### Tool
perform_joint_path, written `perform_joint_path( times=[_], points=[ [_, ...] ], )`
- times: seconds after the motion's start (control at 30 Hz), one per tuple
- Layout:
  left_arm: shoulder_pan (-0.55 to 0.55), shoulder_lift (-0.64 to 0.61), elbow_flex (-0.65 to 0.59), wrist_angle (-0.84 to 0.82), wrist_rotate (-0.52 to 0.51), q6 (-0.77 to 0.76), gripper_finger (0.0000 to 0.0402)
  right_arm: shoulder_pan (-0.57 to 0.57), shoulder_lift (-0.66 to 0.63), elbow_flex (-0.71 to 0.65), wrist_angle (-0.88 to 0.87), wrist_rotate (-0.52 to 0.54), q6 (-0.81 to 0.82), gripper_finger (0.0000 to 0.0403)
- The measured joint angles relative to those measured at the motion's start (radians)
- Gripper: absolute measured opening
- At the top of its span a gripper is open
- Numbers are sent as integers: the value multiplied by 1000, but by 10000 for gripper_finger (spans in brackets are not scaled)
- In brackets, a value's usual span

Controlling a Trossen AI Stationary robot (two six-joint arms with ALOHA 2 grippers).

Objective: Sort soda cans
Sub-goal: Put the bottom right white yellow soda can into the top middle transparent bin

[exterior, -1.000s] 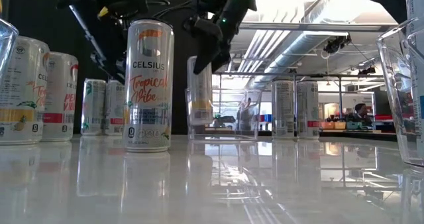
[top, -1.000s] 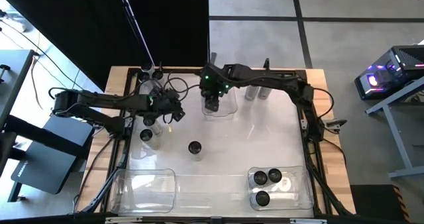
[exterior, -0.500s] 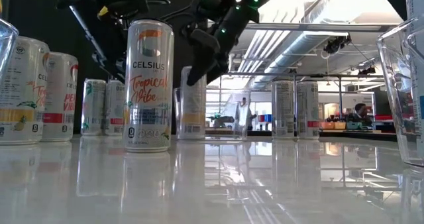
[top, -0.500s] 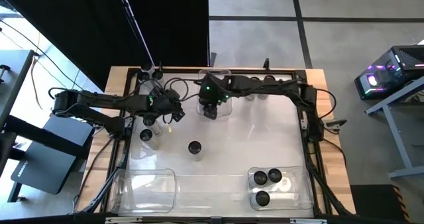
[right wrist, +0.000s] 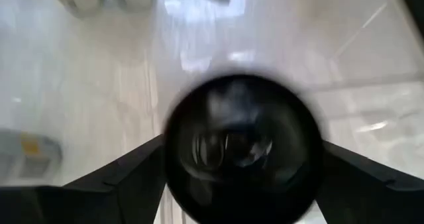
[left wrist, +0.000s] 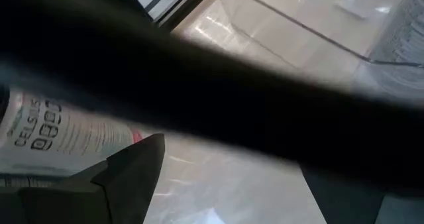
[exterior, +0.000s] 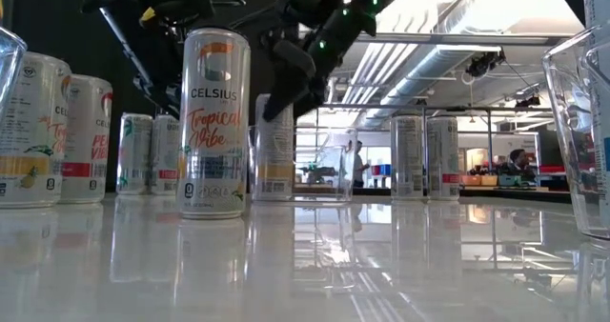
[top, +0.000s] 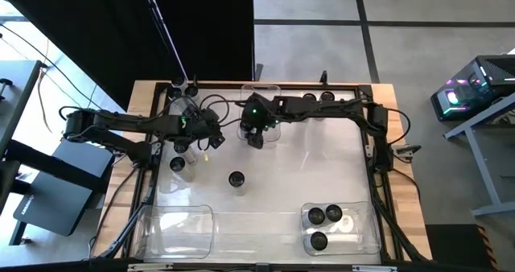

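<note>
High view: right claw (top: 255, 135) over can (exterior: 274, 149) (upright)

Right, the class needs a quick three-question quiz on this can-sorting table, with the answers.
1. True or false: in the high view, the clear bin at bottom right holds three soda cans.
2. Which arm's tool is above the can in the far bin? A) left B) right
3. Fill in: the lone can standing mid-table reads ____.
Key: 1 true; 2 B; 3 Celsius.
</note>
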Motion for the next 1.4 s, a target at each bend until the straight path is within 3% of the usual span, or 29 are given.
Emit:
perform_joint_path(
  times=[0.13, 0.23, 0.4, 0.5, 0.67, 0.9, 1.2, 1.4],
  points=[
    [-1, 0, 2, 6, 17, 4, 335, 0, -12, 64, -69, 16, -43, 320],
    [-1, -1, 4, 6, 30, -7, 335, 0, -30, 108, -140, 88, -94, 321],
    [-14, -30, 1, -11, 24, -10, 335, 22, -145, 130, -152, 217, -139, 322],
    [-40, -63, 0, -15, 18, 6, 335, 72, -222, 92, -150, 227, -135, 322],
    [-95, -155, 0, -12, 16, 19, 335, 201, -355, -74, 80, 222, -107, 323],
    [-225, -246, 0, -12, 11, -2, 335, 381, -349, -378, 601, 218, 27, 323],
    [-419, -246, 0, -4, 11, 8, 335, 445, -272, -456, 760, 166, 158, 323],
    [-479, -235, 0, 8, -21, -43, 335, 444, -210, -456, 829, 176, 171, 323]
  ],
)
